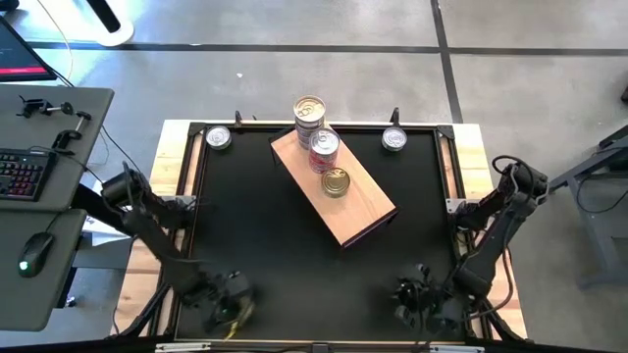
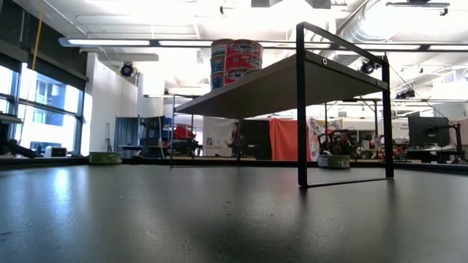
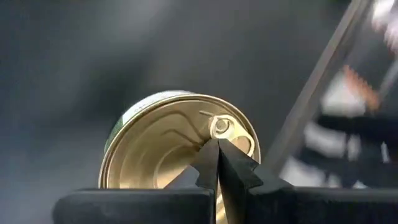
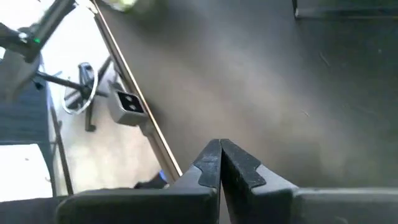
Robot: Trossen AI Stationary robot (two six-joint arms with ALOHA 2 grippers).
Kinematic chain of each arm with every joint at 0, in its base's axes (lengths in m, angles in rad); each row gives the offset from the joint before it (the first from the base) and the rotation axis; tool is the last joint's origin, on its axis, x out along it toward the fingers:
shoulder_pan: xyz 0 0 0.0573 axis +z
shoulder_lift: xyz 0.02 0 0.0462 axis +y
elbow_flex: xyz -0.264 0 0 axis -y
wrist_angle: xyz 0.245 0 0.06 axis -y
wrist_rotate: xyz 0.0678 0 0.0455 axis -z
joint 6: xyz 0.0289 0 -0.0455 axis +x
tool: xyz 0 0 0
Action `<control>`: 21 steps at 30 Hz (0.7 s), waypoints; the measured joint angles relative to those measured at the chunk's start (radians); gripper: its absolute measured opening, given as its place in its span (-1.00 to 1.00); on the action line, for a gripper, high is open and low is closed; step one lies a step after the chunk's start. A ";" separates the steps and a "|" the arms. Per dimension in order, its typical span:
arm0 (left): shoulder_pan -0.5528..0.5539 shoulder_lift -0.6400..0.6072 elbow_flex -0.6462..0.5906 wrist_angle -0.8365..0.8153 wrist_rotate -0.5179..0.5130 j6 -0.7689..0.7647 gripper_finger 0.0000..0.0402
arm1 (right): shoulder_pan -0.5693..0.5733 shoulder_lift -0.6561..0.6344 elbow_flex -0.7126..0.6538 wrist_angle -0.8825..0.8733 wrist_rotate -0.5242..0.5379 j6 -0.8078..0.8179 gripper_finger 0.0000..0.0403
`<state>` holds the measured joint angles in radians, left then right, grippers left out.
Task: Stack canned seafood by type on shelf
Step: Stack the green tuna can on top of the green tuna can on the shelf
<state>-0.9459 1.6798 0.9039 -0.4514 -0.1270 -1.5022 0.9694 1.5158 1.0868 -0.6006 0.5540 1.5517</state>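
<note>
The shelf is a wooden board on black legs, set slantwise at the table's middle. It bears a stack of tins at its far end, a red-labelled tin and a gold-lidded tin. Two silver tins rest on the table by the far corners. A gold tin with a pull tab is held up by my left gripper near the front left. My left gripper is shut over it. My right gripper is shut at the front right, over bare table. My left gripper holds the gold tin from above, slanting down. Its shut fingertips grip the tin by its pull tab.
A raised frame rail runs along the table's edge by my right gripper. Between the shelf and the two grippers lies open black table. A desk with keyboard and mouse stands beyond the table's left side.
</note>
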 joint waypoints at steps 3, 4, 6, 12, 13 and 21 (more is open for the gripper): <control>0.088 0.009 -0.008 0.099 -0.185 0.098 -1.00 | 0.008 0.000 0.013 0.005 0.040 0.015 -1.00; 0.121 0.013 -0.010 0.148 -0.221 0.140 -1.00 | 0.008 0.000 0.013 0.015 0.047 0.020 -1.00; 0.184 0.029 -0.012 0.245 -0.233 0.232 -1.00 | 0.008 0.000 0.013 0.049 0.052 0.018 -1.00; 0.318 0.161 0.033 0.491 -0.163 0.369 -1.00 | 0.008 0.000 0.013 0.097 0.116 0.011 -1.00; 0.329 0.194 0.055 0.521 -0.150 0.381 -1.00 | 0.006 0.003 0.014 0.104 0.121 0.011 -1.00; 0.383 0.431 0.355 0.607 -0.069 0.627 -1.00 | -0.054 0.100 0.014 0.225 0.016 -0.033 -1.00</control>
<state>-0.5631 2.1107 1.2591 0.1560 -0.1963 -0.8751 0.9157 1.6157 1.1004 -0.3758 0.5699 1.5187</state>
